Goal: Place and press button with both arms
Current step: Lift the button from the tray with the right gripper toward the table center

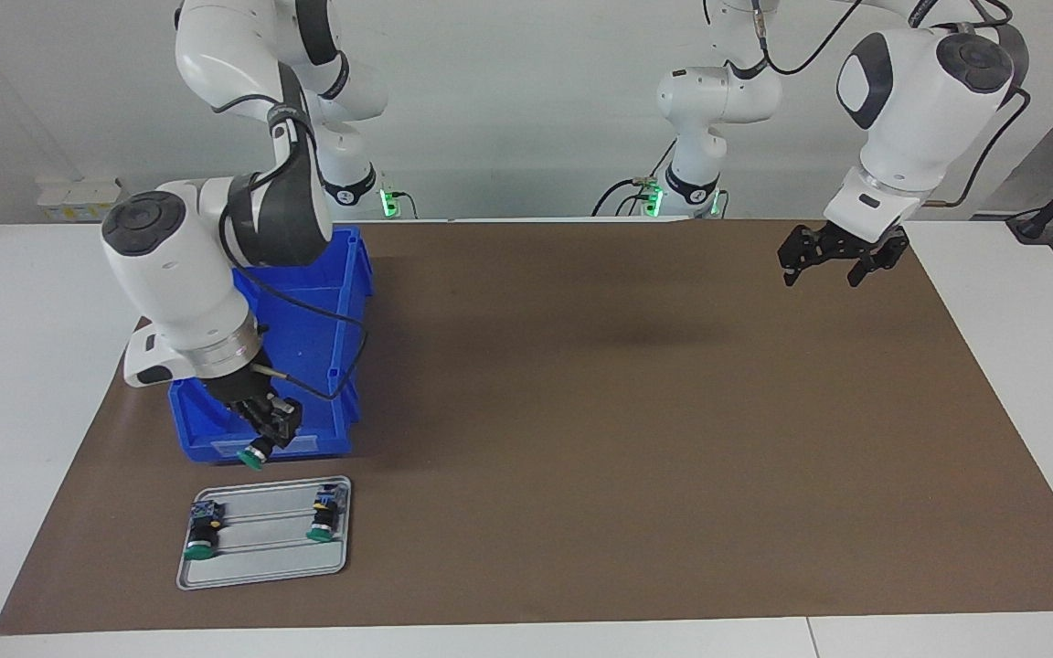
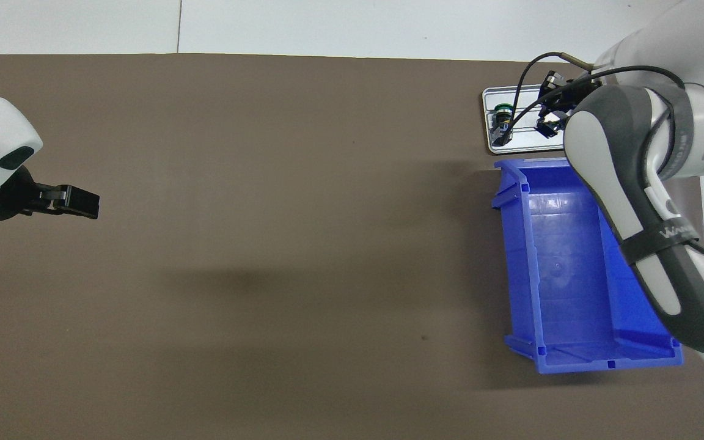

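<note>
Right hand (image 1: 263, 445) grasps the button (image 1: 253, 457), lower left of frame, above the blue bin (image 1: 325, 302) edge near the tray (image 1: 261, 567). Placing and pressing remain. Left hand (image 1: 842, 260) waits released, upper right.

Blue bin (image 1: 325, 311) beside tray (image 1: 261, 567) w/ 2 switches (image 1: 201, 530).
</note>
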Robot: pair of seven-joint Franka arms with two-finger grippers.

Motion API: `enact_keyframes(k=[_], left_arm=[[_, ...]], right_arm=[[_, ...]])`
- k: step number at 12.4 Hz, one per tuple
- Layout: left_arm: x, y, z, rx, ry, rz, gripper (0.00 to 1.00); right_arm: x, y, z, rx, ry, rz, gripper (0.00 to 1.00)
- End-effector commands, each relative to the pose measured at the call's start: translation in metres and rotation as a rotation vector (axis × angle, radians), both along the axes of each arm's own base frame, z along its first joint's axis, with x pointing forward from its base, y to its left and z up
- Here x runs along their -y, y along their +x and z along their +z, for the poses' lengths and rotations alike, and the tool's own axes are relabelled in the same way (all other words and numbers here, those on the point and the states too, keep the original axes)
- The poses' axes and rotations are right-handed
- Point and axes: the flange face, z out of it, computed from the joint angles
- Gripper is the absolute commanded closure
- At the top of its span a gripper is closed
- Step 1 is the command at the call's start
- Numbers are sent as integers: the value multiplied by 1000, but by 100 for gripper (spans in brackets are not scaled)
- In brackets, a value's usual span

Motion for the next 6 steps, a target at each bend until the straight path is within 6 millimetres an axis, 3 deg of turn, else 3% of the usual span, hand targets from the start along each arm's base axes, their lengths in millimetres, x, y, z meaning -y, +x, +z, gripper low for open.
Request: enact_keyframes(k=[1, 4, 5, 6], left_arm=[[-3, -8, 2, 14, -4, 1, 0], [-3, -8, 2, 14, -4, 1, 0], [-3, -8, 2, 14, -4, 1, 0], [-3, -8, 2, 12, -4, 1, 0]], right_arm=[[-65, -17, 3, 8, -14, -184, 100], [-147, -36, 10, 23, 62, -460, 100], [-165, -41, 14, 29, 83, -551, 100], [-196, -51, 8, 24, 90, -607, 100]])
